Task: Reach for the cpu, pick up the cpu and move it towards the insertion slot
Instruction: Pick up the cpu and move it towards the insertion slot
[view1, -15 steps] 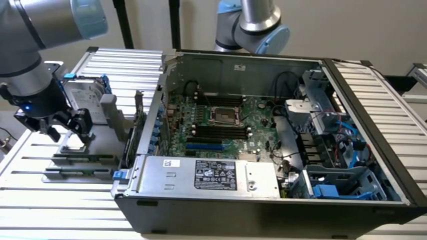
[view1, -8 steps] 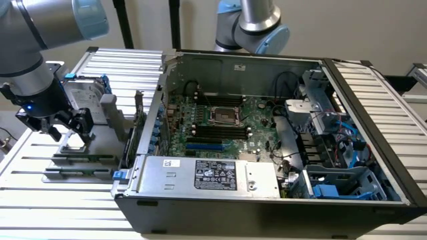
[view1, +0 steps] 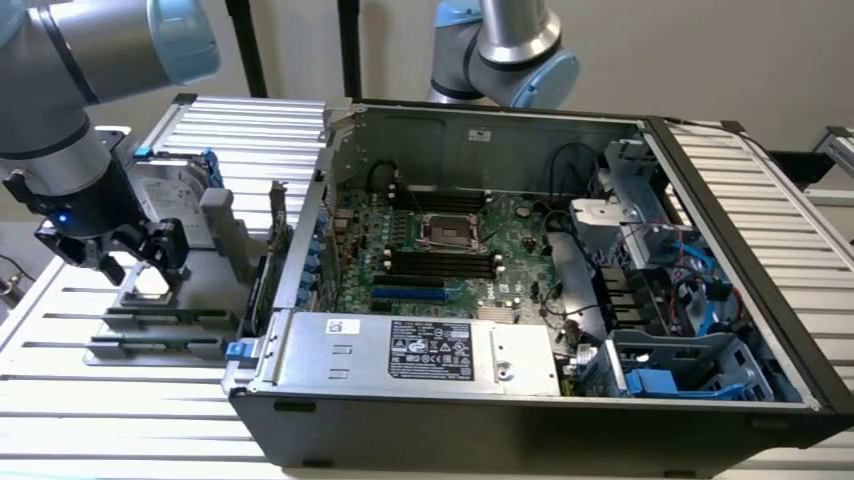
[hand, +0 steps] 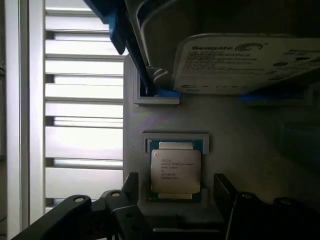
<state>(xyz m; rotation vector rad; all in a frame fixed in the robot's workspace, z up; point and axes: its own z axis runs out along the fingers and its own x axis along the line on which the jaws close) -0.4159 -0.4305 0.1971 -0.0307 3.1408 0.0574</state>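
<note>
The cpu (hand: 175, 171), a small square chip with a silver-grey lid, lies flat in a recess of the grey fixture (hand: 240, 145) outside the computer case. My gripper (hand: 176, 189) is open just above it, one dark finger on each side of the chip and neither touching it. In the exterior view the gripper (view1: 142, 266) hangs over the fixture at the exterior view's left, with the cpu (view1: 146, 286) partly hidden beneath it. The insertion slot (view1: 451, 231), a silvery square frame with a dark centre, sits on the motherboard inside the open case.
A silver hard drive (hand: 245, 60) in a blue-edged bracket stands upright close behind the cpu (view1: 180, 200). The open case's wall (view1: 287, 250) rises between the fixture and the motherboard. Black memory slots (view1: 441, 265) flank the socket. A second arm (view1: 514, 50) stands behind the case.
</note>
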